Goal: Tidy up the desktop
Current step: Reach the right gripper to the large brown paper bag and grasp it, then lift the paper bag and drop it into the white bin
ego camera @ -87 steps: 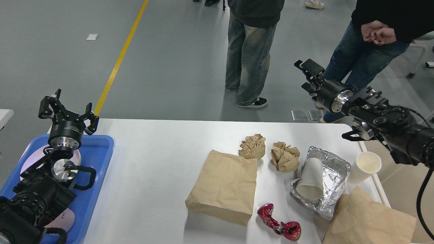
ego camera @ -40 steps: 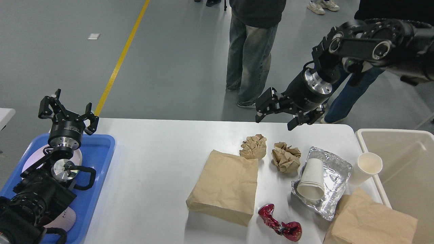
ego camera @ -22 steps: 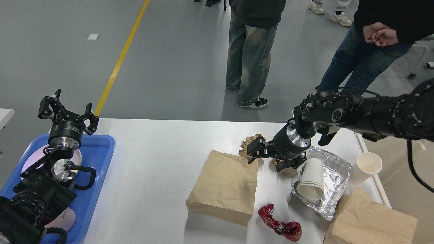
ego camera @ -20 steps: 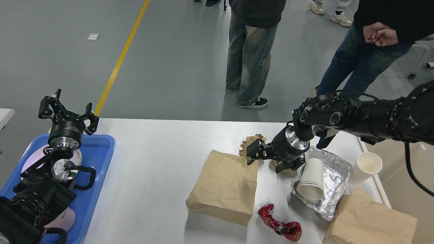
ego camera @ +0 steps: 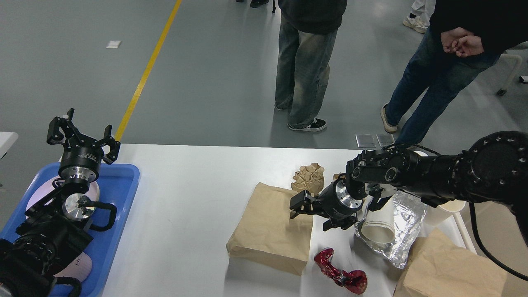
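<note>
Now the white desktop (ego camera: 189, 206) fills the near half of the scene, strewn with litter toward its right side. At the left, the left gripper (ego camera: 82, 134) stands upright over a blue plastic tray (ego camera: 119, 198), its fingers spread and holding nothing. From the right, the right gripper (ego camera: 315, 214) reaches low over the right edge of a flat brown paper bag (ego camera: 272, 227), its two fingers apart and empty. Just beyond it lies a crumpled brown paper ball (ego camera: 307, 178). A paper cup (ego camera: 376, 226) lies on its side in a foil tray (ego camera: 406, 231), and a crushed red wrapper (ego camera: 340, 272) sits nearest.
</note>
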Available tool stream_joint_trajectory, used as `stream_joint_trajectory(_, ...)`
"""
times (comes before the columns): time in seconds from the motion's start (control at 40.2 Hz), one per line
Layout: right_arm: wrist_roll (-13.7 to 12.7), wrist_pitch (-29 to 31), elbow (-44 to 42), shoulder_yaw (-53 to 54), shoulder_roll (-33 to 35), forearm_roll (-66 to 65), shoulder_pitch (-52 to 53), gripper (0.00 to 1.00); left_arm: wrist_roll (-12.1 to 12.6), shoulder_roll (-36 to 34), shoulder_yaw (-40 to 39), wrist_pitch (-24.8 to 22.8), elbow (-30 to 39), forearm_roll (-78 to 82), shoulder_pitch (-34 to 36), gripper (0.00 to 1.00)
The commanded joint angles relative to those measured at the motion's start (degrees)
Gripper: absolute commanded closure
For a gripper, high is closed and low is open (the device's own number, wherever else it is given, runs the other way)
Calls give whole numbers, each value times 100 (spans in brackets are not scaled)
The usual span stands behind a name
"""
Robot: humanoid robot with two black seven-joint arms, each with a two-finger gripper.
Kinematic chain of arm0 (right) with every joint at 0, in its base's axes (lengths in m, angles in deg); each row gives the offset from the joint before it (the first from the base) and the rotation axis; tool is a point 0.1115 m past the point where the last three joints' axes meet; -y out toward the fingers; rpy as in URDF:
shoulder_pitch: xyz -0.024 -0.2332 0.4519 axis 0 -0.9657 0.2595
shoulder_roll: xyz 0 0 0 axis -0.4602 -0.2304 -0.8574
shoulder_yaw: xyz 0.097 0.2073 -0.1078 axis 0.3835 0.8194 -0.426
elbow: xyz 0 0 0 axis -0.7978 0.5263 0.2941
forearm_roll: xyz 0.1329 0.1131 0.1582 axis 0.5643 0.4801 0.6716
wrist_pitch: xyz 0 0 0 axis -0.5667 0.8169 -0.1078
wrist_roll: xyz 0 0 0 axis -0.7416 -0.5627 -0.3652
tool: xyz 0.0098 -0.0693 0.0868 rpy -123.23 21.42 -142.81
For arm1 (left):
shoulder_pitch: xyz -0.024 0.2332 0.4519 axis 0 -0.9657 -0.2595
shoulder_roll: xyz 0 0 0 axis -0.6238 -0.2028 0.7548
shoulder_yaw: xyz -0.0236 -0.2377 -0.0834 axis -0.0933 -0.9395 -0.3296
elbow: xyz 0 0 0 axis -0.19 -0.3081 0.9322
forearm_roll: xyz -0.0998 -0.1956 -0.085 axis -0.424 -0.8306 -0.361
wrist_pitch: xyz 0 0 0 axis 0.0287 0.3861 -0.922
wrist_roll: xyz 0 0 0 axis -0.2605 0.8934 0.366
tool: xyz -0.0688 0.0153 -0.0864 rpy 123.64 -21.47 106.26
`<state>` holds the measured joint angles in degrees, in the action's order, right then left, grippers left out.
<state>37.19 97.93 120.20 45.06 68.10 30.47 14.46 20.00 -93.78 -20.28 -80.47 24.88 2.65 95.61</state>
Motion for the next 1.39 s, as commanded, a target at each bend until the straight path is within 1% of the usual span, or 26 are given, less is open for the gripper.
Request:
stream_joint_trajectory(0.0,-3,-154,-4,19,-17,6,-60,4,0,0,0,0,0,0,0,4)
stream_joint_trajectory(0.05,-3,-163,13,28,-17,6,-60,14,0,0,0,0,0,0,0,4)
stream_joint_trajectory(0.1,-3,-155,39,45,-26,6,-60,31,0,0,0,0,0,0,0,4)
stream_joint_trajectory(0.149,-3,-137,75,46,-26,6,-60,57,0,0,0,0,0,0,0,4)
stream_joint_trajectory(0.174,-12,-128,83,46,-44,6,-60,79,0,0,0,0,0,0,0,4)
stream_joint_trajectory(0.224,-12,-110,92,46,-79,14,-68,96,0,0,0,0,0,0,0,4)
stream_joint_trajectory(0.249,-12,-119,92,54,-96,14,-69,100,0,0,0,0,0,0,0,4)
stream_joint_trajectory(0.572,-3,-137,162,379,18,14,-77,100,0,0,0,0,0,0,0,4)
stream_joint_trajectory(0.672,-3,-128,460,721,438,14,19,100,0,0,0,0,0,0,0,4)
stream_joint_trajectory(0.871,-3,-102,883,863,879,6,344,100,0,0,0,0,0,0,0,4)
stream_joint_trajectory(0.946,6,-84,1102,898,1168,-3,511,100,0,0,0,0,0,0,0,4)
stream_joint_trajectory(1.02,6,-67,1427,986,1599,-3,775,100,0,0,0,0,0,0,0,4)
stream_joint_trajectory(1.045,6,-49,1585,1021,1843,-3,941,100,0,0,0,0,0,0,0,4)
stream_joint_trajectory(1.12,6,-5,1744,1030,2205,-3,1214,100,0,0,0,0,0,0,0,4)
stream_joint_trajectory(1.145,6,82,1832,1030,2485,-3,1397,100,0,0,0,0,0,0,0,4)
stream_joint_trajectory(1.219,6,284,1850,1039,2873,-3,1662,100,0,0,0,0,0,0,0,4)
stream_joint_trajectory(1.319,6,706,1841,1152,3663,-3,2294,100,0,0,0,0,0,0,0,4)
stream_joint_trajectory(1.369,6,838,1824,1214,3928,-3,2471,100,0,0,0,0,0,0,0,4)
